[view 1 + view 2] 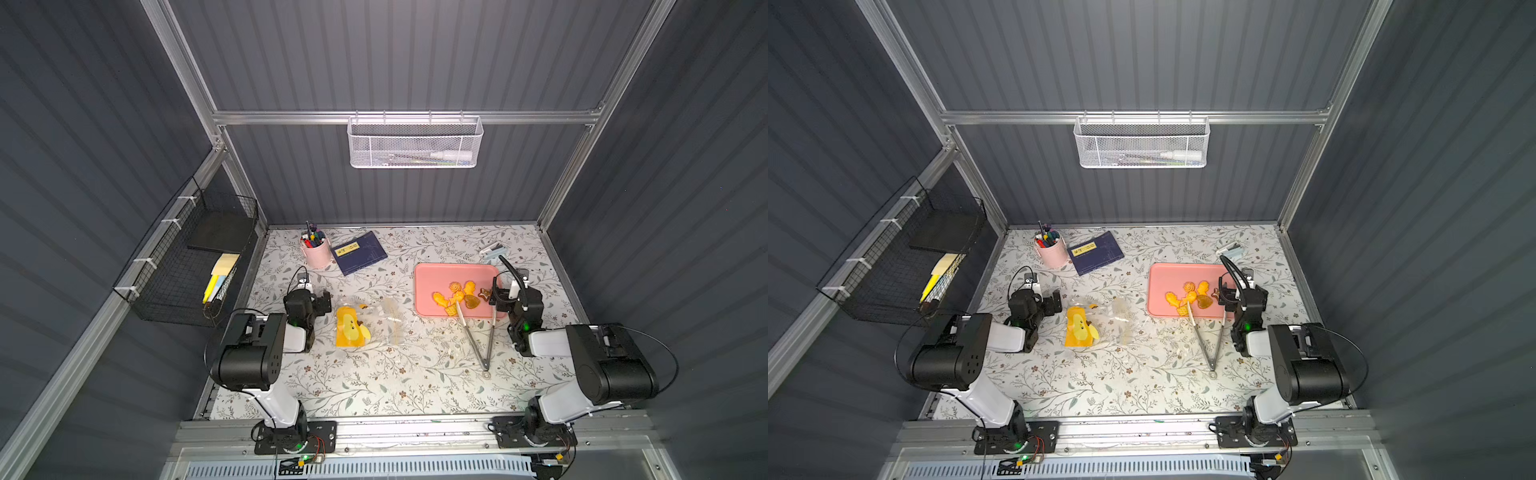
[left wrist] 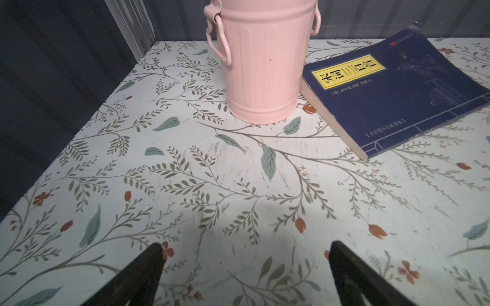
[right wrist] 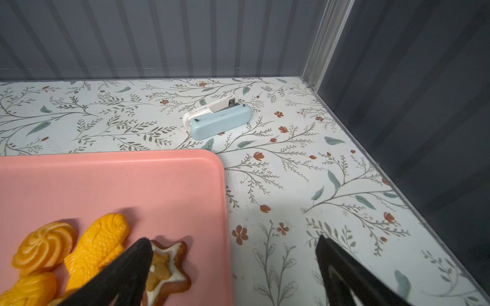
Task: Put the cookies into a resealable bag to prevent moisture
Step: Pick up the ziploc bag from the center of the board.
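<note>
Several cookies (image 1: pixel 457 296) (image 1: pixel 1191 296), yellow-orange and brown, lie on the near part of a pink tray (image 1: pixel 440 274) (image 1: pixel 1170 275). In the right wrist view a star cookie (image 3: pixel 169 265), a fish cookie (image 3: pixel 100 243) and a swirl cookie (image 3: pixel 43 246) show. My right gripper (image 3: pixel 233 239) (image 1: pixel 496 293) hovers open over the tray's right edge, one finger above the star cookie. The resealable bag (image 1: pixel 368 322) (image 1: pixel 1098 320) lies flat mid-table, with a yellow cartoon patch. My left gripper (image 2: pixel 246 245) (image 1: pixel 323 299) is open and empty, left of the bag.
Metal tongs (image 1: pixel 478 332) (image 1: pixel 1208 332) lie with their tips on the tray's near edge. A pink pen cup (image 1: pixel 316 251) (image 2: pixel 261 66) and a blue book (image 1: pixel 359 251) (image 2: pixel 397 87) sit at the back left. A small blue sealer (image 1: pixel 492 250) (image 3: pixel 220 120) lies behind the tray.
</note>
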`<state>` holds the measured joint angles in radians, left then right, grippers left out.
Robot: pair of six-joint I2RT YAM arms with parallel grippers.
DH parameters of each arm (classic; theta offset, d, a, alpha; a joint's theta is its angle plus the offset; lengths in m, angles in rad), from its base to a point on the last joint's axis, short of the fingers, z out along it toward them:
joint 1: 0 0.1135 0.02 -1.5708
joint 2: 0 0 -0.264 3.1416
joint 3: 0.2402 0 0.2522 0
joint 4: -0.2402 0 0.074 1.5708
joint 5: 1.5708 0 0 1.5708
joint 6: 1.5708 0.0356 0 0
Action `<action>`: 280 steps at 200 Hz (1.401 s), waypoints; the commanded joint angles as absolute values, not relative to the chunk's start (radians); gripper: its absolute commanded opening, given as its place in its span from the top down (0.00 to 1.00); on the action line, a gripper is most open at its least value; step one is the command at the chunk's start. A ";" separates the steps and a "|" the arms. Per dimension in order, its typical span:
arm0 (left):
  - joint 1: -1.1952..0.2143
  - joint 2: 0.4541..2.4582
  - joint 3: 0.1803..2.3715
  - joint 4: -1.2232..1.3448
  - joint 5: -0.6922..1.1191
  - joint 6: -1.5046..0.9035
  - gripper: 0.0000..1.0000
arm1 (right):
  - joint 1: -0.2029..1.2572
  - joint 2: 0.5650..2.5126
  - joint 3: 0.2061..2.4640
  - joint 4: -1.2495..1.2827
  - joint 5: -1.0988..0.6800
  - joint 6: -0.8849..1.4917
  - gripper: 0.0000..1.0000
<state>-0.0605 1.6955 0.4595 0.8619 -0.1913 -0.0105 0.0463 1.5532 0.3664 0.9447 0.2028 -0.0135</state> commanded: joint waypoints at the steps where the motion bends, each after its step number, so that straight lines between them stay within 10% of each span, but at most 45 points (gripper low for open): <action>1: -0.067 1.710 0.479 0.882 -0.202 0.003 0.01 | 0.045 1.547 0.378 0.930 0.173 -0.003 0.01; 180: -0.067 1.705 0.483 0.895 -0.208 0.003 0.01 | 0.040 1.545 0.376 0.935 0.163 -0.002 0.01; 280: -0.325 1.383 1.017 -0.300 -0.212 -0.139 0.01 | 0.082 0.966 0.518 0.207 0.200 0.280 0.01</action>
